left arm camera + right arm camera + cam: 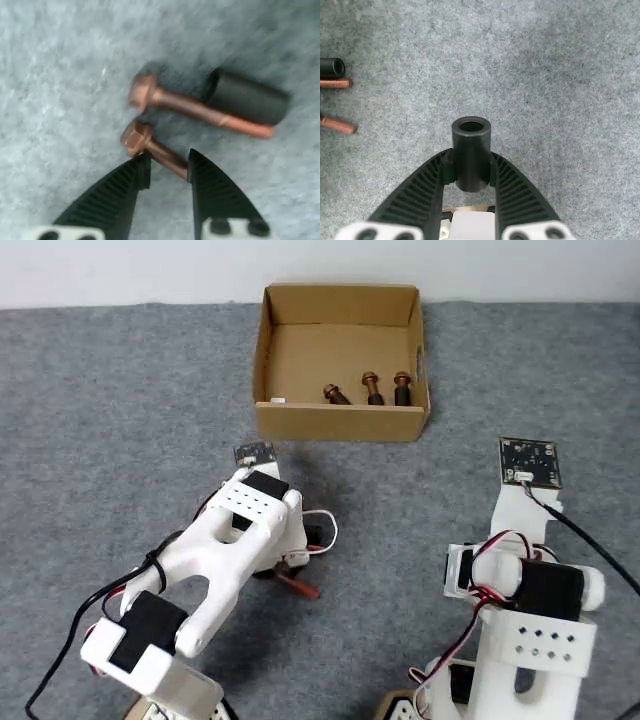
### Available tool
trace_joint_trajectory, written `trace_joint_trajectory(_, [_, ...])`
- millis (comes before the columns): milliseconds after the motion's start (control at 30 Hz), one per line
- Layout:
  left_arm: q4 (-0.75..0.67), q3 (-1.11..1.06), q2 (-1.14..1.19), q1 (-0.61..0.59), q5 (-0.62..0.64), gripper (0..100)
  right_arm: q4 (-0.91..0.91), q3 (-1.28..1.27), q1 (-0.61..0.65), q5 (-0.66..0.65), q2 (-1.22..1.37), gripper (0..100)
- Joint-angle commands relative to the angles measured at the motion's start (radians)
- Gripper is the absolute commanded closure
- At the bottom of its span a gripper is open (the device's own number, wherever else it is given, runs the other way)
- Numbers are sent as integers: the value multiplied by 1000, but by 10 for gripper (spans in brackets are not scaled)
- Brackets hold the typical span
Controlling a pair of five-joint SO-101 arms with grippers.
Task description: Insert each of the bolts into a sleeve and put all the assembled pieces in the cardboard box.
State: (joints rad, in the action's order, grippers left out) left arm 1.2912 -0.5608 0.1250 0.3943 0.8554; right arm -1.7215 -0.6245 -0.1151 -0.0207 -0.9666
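The right gripper (470,154) is found closed on a black sleeve (471,135), which is clamped at its lower body between the two fingers. The sleeve's long axis is aligned with the fingers, and its open bore is turned away from the wrist.

The left gripper (169,154) is held low over the grey mat (60,75) with its fingers narrowly apart. The shank of a copper bolt (150,147) runs slantwise between them, and the hex head lies just past the fingertips (a firm grip cannot be confirmed). A second bolt (195,107) is laid just beside it, roughly parallel. Its threaded end rests against a loose sleeve (247,97) lying on its side.

The cardboard box (340,425) is placed at the upper centre of the high view. Three assembled pieces (372,390) are lined along its near wall, bolt heads turned toward the frame's top.
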Motion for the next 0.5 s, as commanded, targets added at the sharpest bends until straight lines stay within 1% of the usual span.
trace_joint_trajectory(0, [34, -36, 12, -18, -18, 855, 4, 12, -7, 5, -13, 990])
trace_joint_trajectory(267, [46, -36, 12, -132, -64, 855, 4, 12, -7, 5, -13, 990])
trace_joint_trajectory(400, [-23, -38, 12, -160, -64, 859, 8, 12, -4, 6, -13, 990])
trace_joint_trajectory(467, [-52, -38, 12, -158, -64, 882, 12, 12, -2, 5, -13, 990])
